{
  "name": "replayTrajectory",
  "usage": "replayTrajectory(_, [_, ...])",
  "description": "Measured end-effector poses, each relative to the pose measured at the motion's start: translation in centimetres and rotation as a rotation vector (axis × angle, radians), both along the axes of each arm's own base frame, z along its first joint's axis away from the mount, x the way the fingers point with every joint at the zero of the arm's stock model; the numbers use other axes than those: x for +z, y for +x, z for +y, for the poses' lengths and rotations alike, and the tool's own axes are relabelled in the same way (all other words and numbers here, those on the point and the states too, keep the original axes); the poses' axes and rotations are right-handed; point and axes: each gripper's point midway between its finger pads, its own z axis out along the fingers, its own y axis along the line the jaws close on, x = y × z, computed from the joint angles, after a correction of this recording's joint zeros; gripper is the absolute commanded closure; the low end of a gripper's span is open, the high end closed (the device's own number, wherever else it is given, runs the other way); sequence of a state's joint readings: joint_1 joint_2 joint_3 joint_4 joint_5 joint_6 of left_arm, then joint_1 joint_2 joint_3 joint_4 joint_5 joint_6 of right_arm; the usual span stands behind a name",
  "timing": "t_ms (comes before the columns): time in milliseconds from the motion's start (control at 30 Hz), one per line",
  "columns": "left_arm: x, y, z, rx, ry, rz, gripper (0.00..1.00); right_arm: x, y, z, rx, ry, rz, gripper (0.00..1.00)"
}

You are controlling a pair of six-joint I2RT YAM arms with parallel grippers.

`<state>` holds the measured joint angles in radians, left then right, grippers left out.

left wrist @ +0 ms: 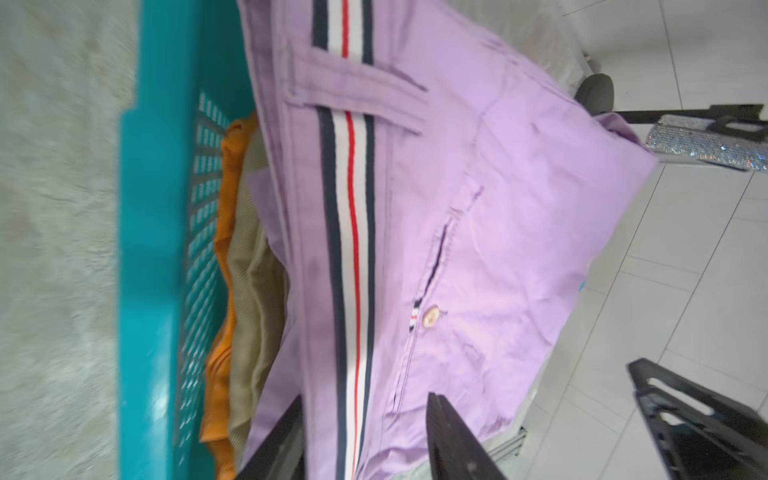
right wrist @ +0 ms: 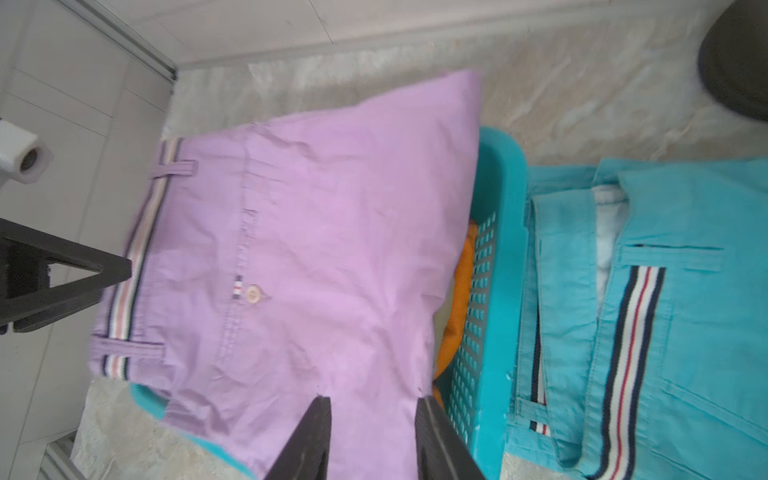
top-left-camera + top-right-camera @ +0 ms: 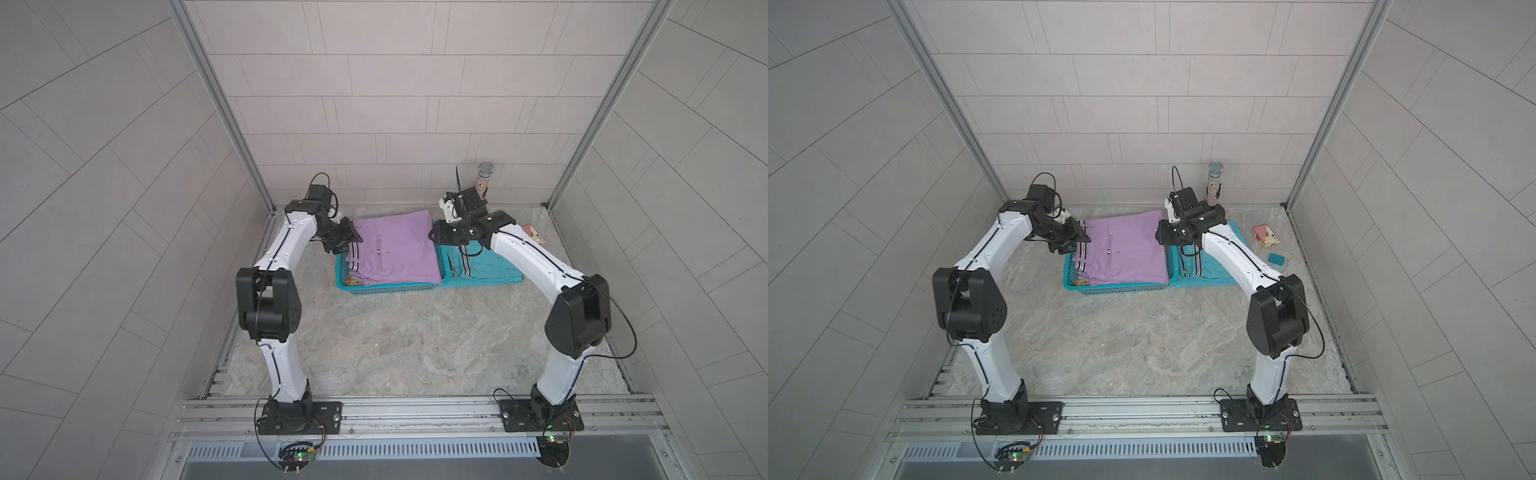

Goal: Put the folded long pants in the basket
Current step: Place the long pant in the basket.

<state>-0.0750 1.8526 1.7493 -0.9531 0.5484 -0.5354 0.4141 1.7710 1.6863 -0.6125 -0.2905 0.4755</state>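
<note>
Marbled grey-beige stone covers the table [image 3: 395, 340], which is boxed in by pale tiled walls [image 3: 415, 104]. Toward 12 o'clock on it sits the basket [image 3: 390, 289], a turquoise plastic rectangle with perforated mesh sides and a solid rim. The lilac pants [image 3: 399, 245] lie on top of it, a smooth flat cotton rectangle with a navy, white and red striped band at its 9 o'clock end, and their far edge reaches past the rim at 12 o'clock. Beneath them, in the left wrist view, the ribbed orange pants [image 1: 224, 208] and the khaki pants [image 1: 253, 291] are bunched against the mesh. The turquoise pants [image 3: 490, 270] lie flat on the table, touching the basket at its 3 o'clock side. The left gripper [image 3: 349, 245] is at the lilac pants' 9 o'clock edge and the right gripper [image 3: 436, 235] at their 3 o'clock edge. Both have their dark jaws parted over the cloth, pinching nothing. A glittery tube [image 3: 484, 178] stands upright at 1 o'clock. A small carton [image 3: 1265, 235] and a teal block [image 3: 1276, 259] lie at 2 o'clock.
</note>
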Motion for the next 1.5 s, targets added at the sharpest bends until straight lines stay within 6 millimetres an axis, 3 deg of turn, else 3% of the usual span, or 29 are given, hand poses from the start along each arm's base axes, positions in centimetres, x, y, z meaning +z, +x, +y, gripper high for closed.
replayTrajectory(133, [4.9, -1.8, 0.7, 0.036, 0.043, -0.126, 0.79, 3.6, -1.9, 1.2, 0.036, 0.023, -0.077, 0.62])
replayTrajectory(200, [6.5, -2.5, 0.2, 0.041, 0.031, -0.183, 0.91, 3.7, -2.6, 1.9, 0.055, 0.033, -0.085, 0.62])
replayTrajectory(267, [6.7, -2.9, -0.9, 0.029, 0.000, -0.208, 0.97, 2.4, -3.0, 2.5, 0.068, 0.037, -0.061, 0.63])
replayTrajectory(400, [3.2, -2.8, -3.9, -0.020, -0.037, -0.156, 1.00, -3.0, -3.3, 2.9, 0.066, 0.020, 0.050, 0.67])
replayTrajectory(567, [-5.4, -3.5, -6.1, -0.056, -0.063, 0.025, 1.00, -11.5, -4.7, 2.5, 0.060, -0.031, 0.235, 0.68])
replayTrajectory(667, [-8.9, -4.5, -5.9, -0.048, -0.066, 0.095, 1.00, -13.4, -4.8, 2.6, 0.063, -0.030, 0.258, 0.71])
replayTrajectory(800, [-9.2, -4.4, -6.0, -0.042, -0.096, 0.077, 1.00, -13.4, -4.6, 2.6, 0.060, -0.021, 0.251, 0.71])
replayTrajectory(1000, [-7.6, -4.2, -5.8, -0.030, -0.095, 0.051, 1.00, -11.7, -4.5, 2.6, 0.057, -0.021, 0.242, 0.69])
replayTrajectory(1100, [-4.5, -2.6, -6.0, -0.027, -0.099, -0.009, 1.00, -8.2, -3.2, 3.1, 0.054, 0.000, 0.179, 0.68])
replayTrajectory(1267, [3.2, 1.8, -6.2, -0.021, -0.127, -0.202, 1.00, -0.3, 0.4, 4.1, 0.047, 0.052, -0.016, 0.68])
replayTrajectory(1333, [4.6, 3.6, -6.0, -0.015, -0.135, -0.241, 1.00, 1.8, 2.1, 4.3, 0.043, 0.052, -0.080, 0.69])
replayTrajectory(1433, [3.9, 6.4, -5.5, -0.009, -0.131, -0.235, 1.00, 2.4, 5.6, 4.4, 0.026, 0.022, -0.135, 0.71])
replayTrajectory(1500, [1.9, 8.0, -5.2, -0.012, -0.118, -0.199, 1.00, 0.6, 7.9, 4.1, 0.011, -0.021, -0.131, 0.73])
